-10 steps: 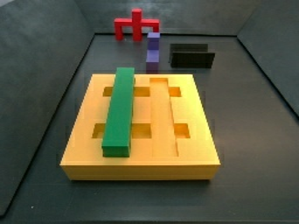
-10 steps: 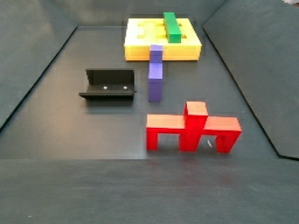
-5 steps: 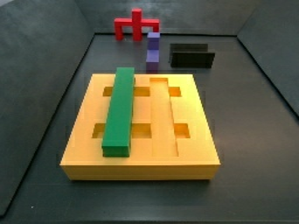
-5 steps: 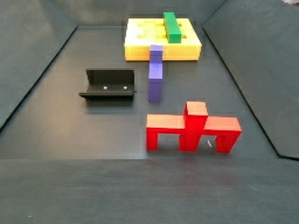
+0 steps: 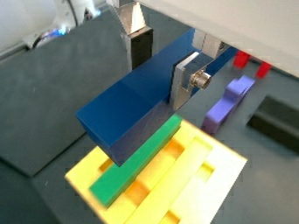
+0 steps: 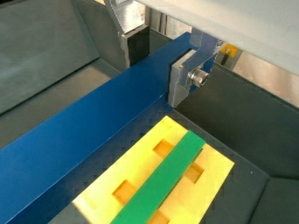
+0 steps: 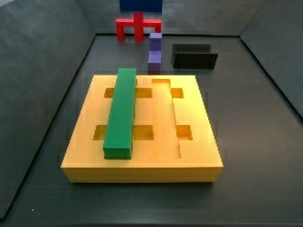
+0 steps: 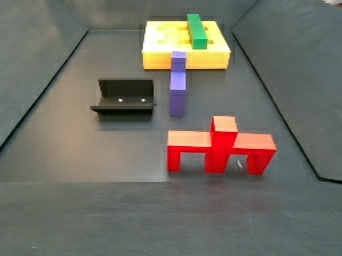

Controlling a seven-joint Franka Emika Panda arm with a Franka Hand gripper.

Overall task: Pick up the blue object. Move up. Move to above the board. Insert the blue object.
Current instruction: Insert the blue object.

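In both wrist views my gripper (image 5: 162,66) (image 6: 160,63) is shut on the blue object (image 5: 135,109) (image 6: 82,149), a long dark-blue bar clamped across its width between the silver fingers. I hold it in the air above the board (image 5: 222,188) (image 6: 208,188), a yellow-orange grooved block. A green bar (image 5: 135,166) (image 6: 163,179) lies in one of its grooves. Both side views show the board (image 7: 196,151) (image 8: 187,62) with the green bar (image 7: 120,111) (image 8: 197,30). Neither shows the gripper, but one shows the blue object at its top edge.
A purple block (image 7: 154,49) (image 8: 178,85) (image 5: 228,101) stands between the board and a red piece (image 7: 138,25) (image 8: 218,148) (image 5: 242,61). The fixture (image 7: 194,57) (image 8: 124,96) (image 5: 274,122) stands beside the purple block. Dark walls enclose the floor.
In a side view the red piece's outline at the back has changed slightly. The board, green bar, purple block and fixture have not moved.
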